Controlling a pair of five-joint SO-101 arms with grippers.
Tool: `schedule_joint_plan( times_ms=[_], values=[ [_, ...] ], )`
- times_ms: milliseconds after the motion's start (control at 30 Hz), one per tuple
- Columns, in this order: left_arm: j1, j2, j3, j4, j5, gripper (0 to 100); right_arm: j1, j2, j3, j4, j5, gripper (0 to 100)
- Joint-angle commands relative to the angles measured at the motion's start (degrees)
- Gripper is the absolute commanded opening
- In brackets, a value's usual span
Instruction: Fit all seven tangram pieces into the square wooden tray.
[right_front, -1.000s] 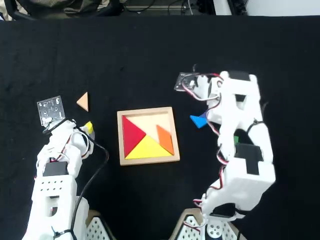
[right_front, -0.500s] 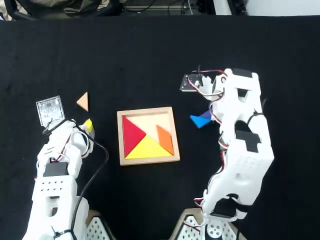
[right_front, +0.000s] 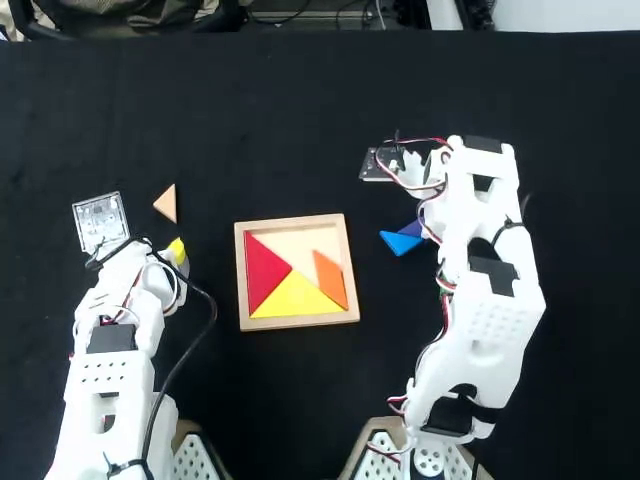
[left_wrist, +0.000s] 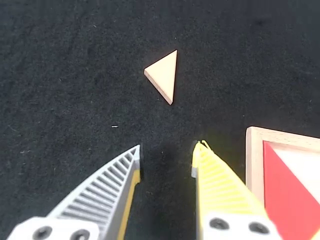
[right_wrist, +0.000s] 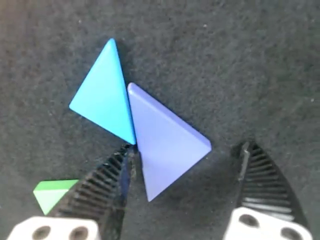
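Beside the tray (right_front: 296, 220), I am holding the right gripper (right_wrist: 186, 149) wide astride the purple triangle (right_wrist: 165, 142): likely light, stiff, slick; grip its edges

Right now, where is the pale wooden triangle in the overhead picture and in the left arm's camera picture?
High view: the pale triangle lies on the black cloth, up and left of the wooden tray, apart from it.
Left wrist view: it lies beyond the open left gripper, untouched.
Shared landmark: the tray's rim beside the red piece.
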Motion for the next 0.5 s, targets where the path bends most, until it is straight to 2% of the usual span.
schedule_joint_plan(
  times_ms=[0, 233, 467],
  values=[
    [1.2, -0.3, -0.6, -1.1, 0.4, 18, -0.6, 0.2, -2.5, -0.1, 0.5, 32.2],
    [1.1, -0.3, -0.6, -1.1, 0.4, 18, -2.5, 0.3, -2.5, -0.1, 0.9, 31.9],
    [1.1, -0.3, -0.6, -1.1, 0.4, 18, -2.2, 0.4, -2.4, -0.1, 3.3, 16.2]
  ],
)
